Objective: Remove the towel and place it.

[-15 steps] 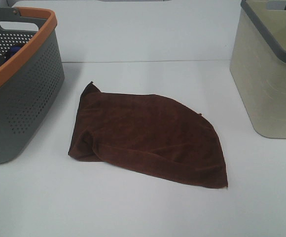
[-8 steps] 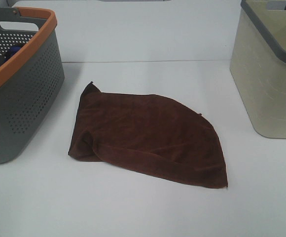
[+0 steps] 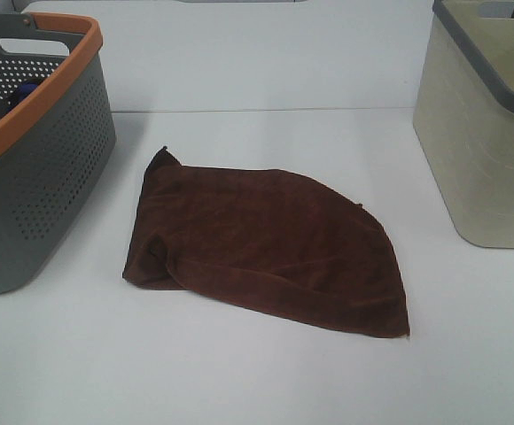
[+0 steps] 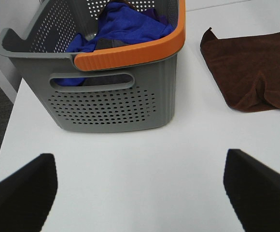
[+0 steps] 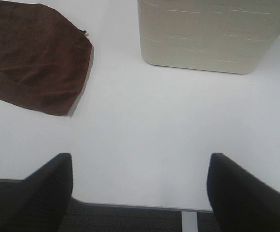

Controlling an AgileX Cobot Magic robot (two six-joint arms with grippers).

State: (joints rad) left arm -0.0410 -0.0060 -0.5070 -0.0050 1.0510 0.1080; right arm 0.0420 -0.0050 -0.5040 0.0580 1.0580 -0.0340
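Observation:
The towel (image 3: 266,243) is a dark reddish-brown plush cloth lying flat and loosely folded on the white table (image 3: 257,372), between the two baskets. It also shows in the left wrist view (image 4: 253,70) and the right wrist view (image 5: 31,55). My left gripper (image 4: 140,193) is open and empty, held over the table's front edge before the grey basket. My right gripper (image 5: 140,193) is open and empty, over the table's front edge before the beige basket. Neither gripper shows in the exterior high view.
A grey perforated laundry basket with an orange rim (image 3: 35,150) stands at the left; blue clothes (image 4: 120,26) lie in it. A beige basket with a grey rim (image 3: 487,133) stands at the right, also in the right wrist view (image 5: 210,34).

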